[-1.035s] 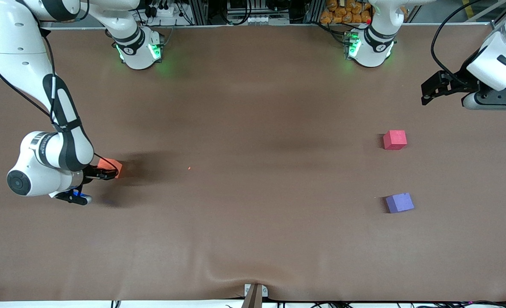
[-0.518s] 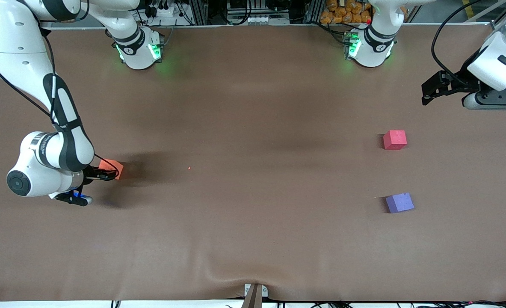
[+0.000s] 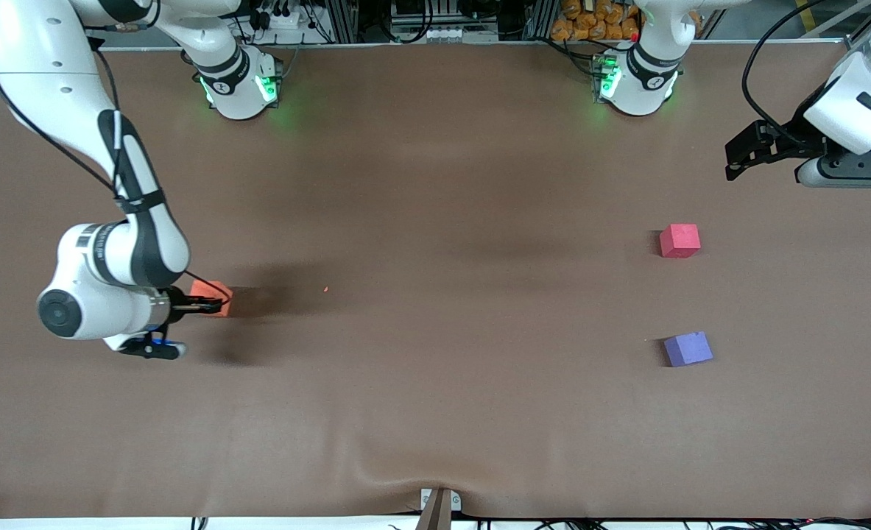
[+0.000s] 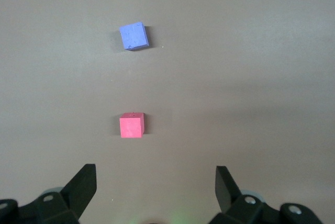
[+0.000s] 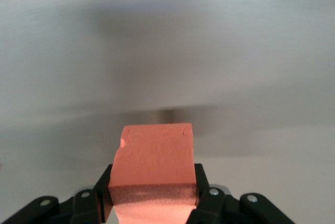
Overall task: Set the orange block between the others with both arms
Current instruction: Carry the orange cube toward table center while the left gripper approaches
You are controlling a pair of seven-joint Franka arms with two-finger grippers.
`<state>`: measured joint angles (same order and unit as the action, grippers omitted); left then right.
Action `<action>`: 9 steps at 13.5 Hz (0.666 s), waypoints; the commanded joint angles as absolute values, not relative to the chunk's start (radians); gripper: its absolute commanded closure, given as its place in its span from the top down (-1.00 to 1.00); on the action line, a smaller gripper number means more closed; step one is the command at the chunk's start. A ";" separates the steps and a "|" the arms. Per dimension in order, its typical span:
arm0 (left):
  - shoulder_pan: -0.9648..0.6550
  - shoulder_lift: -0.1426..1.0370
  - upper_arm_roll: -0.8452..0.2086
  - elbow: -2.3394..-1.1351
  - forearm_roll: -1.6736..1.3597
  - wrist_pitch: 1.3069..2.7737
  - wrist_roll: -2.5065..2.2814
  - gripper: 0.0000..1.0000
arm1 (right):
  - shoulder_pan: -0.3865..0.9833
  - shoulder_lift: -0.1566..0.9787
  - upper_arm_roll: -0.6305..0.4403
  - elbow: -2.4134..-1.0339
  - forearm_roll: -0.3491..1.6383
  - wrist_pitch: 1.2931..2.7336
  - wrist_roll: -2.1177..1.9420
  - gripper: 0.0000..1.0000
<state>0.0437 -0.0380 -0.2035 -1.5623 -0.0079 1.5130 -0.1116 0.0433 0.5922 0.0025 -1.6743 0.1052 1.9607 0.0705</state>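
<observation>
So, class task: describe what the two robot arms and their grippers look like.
Both arms are white, rounded and jointed, with black bands at the joints and black cables along them. Their bases glow green. The left gripper and right gripper are black with two fingers; a small blue light shows under the right wrist.

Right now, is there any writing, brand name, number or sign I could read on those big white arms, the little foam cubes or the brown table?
None can be read.
White right arm's black joint band: pale markings, too small to read.
Green-lit arm bases: small dark marks, too blurred to read.
Matte orange foam cube, pinkish-red foam cube, purple-blue foam cube: no text.
Brown table cover: no text.
</observation>
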 commanded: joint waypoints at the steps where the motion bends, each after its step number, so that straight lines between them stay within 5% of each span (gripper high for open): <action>1: 0.051 -0.049 -0.207 -1.555 -0.017 1.502 -0.104 1.00 | 0.083 0.565 0.046 -1.675 0.118 1.957 0.081 0.19; 9: 0.040 -0.019 -0.209 -1.517 -0.020 1.503 -0.129 1.00 | 0.334 0.560 0.046 -1.658 0.342 1.988 0.250 0.07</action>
<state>0.0414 -0.0376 -0.2043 -1.5487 -0.0079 1.5135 -0.1158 0.2819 0.5750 0.0547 -1.6496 0.3110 1.9711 0.2154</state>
